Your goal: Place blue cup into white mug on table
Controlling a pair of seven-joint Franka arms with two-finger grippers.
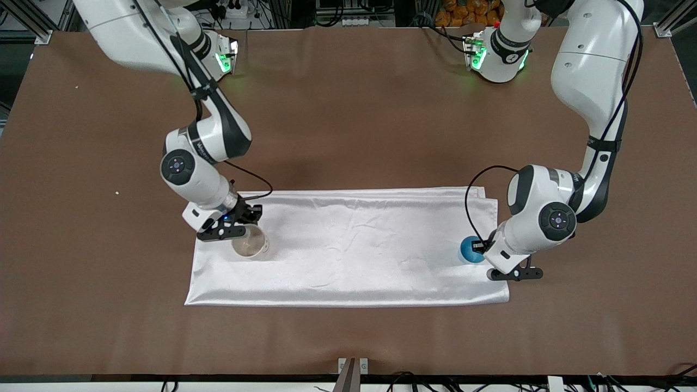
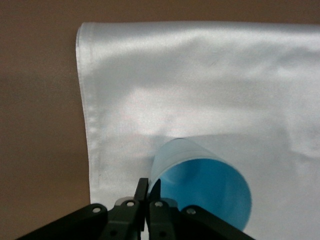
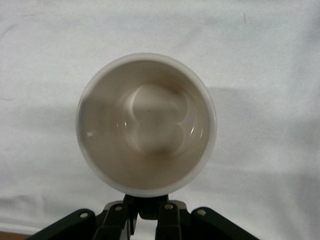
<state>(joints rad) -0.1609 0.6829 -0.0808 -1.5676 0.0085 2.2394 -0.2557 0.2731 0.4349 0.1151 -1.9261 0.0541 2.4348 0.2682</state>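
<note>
1. Brown table (image 1: 348,109) fills the front view, with both arm bases along its top edge.
2. White cloth (image 1: 348,245) lies flat on the table, nearer the front camera than the table's middle.
3. White mug (image 1: 250,244) is held upright just above the cloth near the corner at the right arm's end; its cream inside (image 3: 146,125) is empty.
4. Blue cup (image 1: 471,250) sits on the cloth close to the edge at the left arm's end, its mouth (image 2: 210,192) tilted toward the wrist camera.
5. Right gripper (image 1: 235,223) is lifting the mug, fingers (image 3: 145,212) clamped on its rim.
6. Left gripper (image 1: 482,247) is down at the cup, fingers (image 2: 142,192) pinched on its rim.
</note>
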